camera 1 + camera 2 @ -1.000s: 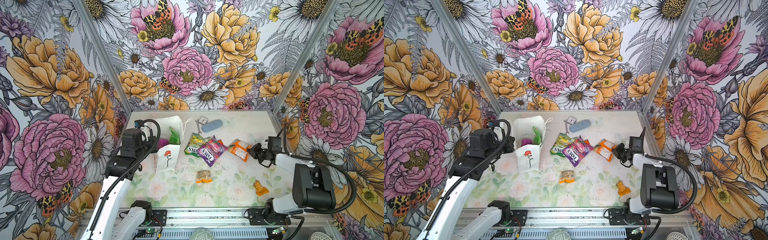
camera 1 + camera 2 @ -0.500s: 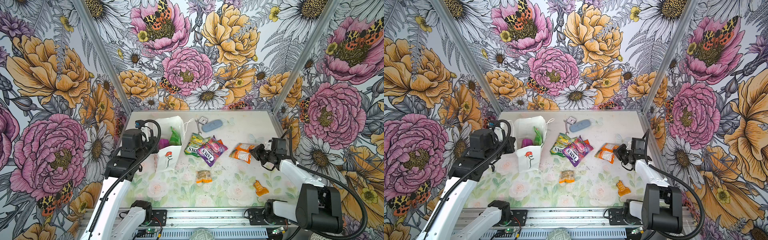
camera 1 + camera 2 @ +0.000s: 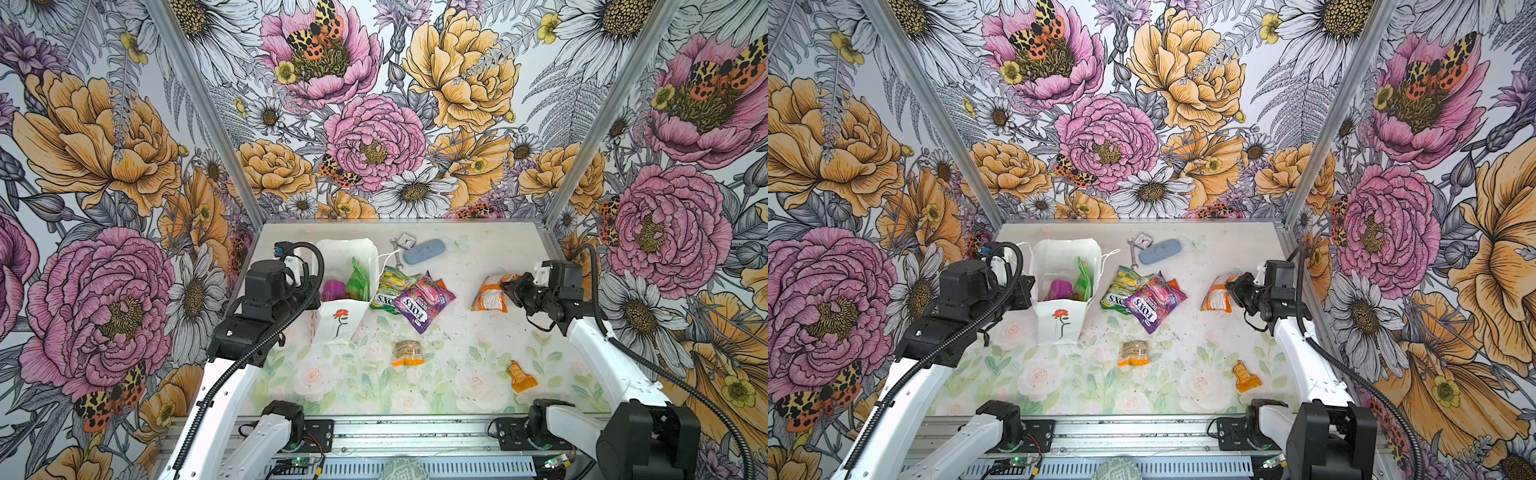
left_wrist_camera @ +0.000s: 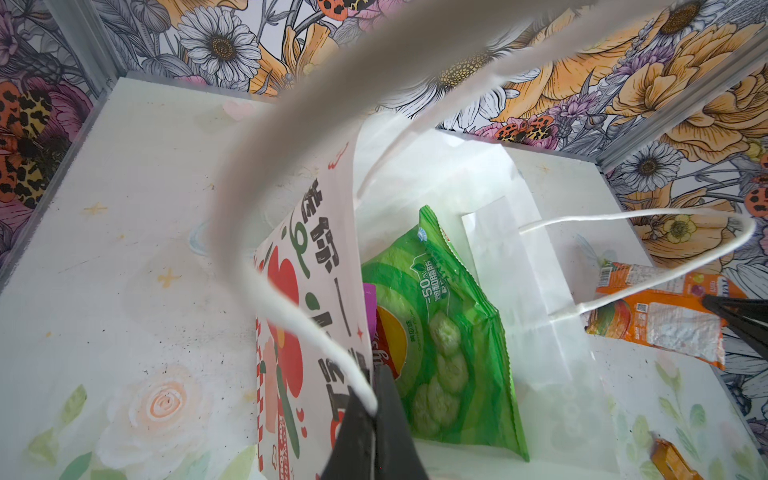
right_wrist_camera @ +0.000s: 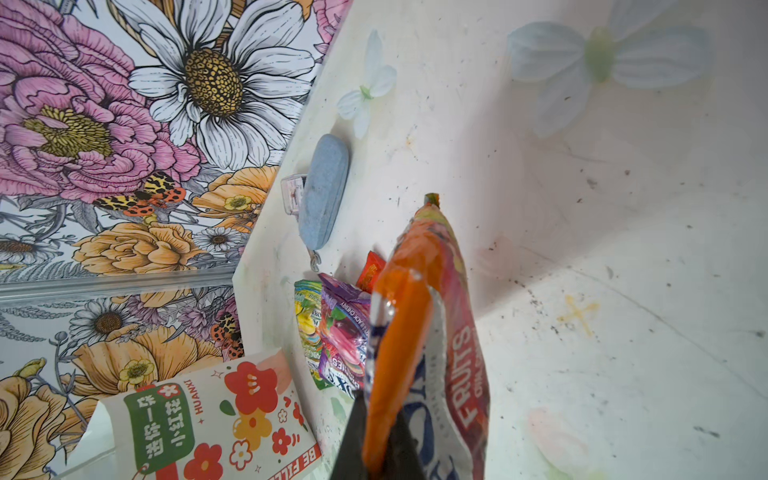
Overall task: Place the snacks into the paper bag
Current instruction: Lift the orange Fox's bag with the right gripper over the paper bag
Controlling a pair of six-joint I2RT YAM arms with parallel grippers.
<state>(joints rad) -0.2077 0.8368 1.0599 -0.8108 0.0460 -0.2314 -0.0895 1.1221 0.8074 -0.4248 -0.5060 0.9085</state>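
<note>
L gripper (image 4: 374, 407) is pinched tight on the paper bag (image 3: 337, 328), right where a cord handle meets the rim on the bag's 9 o'clock side. My read: it's there to steady the bag & hold the mouth open while stuff drops in. The bag stands upright at abt 10 o'clock on the table, mouth up. A green chip bag (image 4: 440, 332) and a purple bag (image 3: 332, 289) are already inside.

R gripper (image 5: 378, 440) is clamped on one edge of an orange packet (image 3: 490, 293) at abt 2 o'clock on the table. The packet hangs off the jaws and looks lifted off the surface. I take the edge grip as deliberate: hanging thin, it should slip into the mouth easier.

The bag mouth is at 9 o'clock from that packet. The green Fox's bag (image 3: 388, 289) & purple Fox's bag (image 3: 422, 301) lie overlapped between them, so I'd carry over those, not through.

Not yet bagged: small orange packets at 6 o'clock (image 3: 408, 353) and 4 o'clock (image 3: 521, 377). The wrench (image 3: 397, 257) & blue-grey case (image 3: 424, 252) at 12 o'clock aren't snacks, so they stay.
</note>
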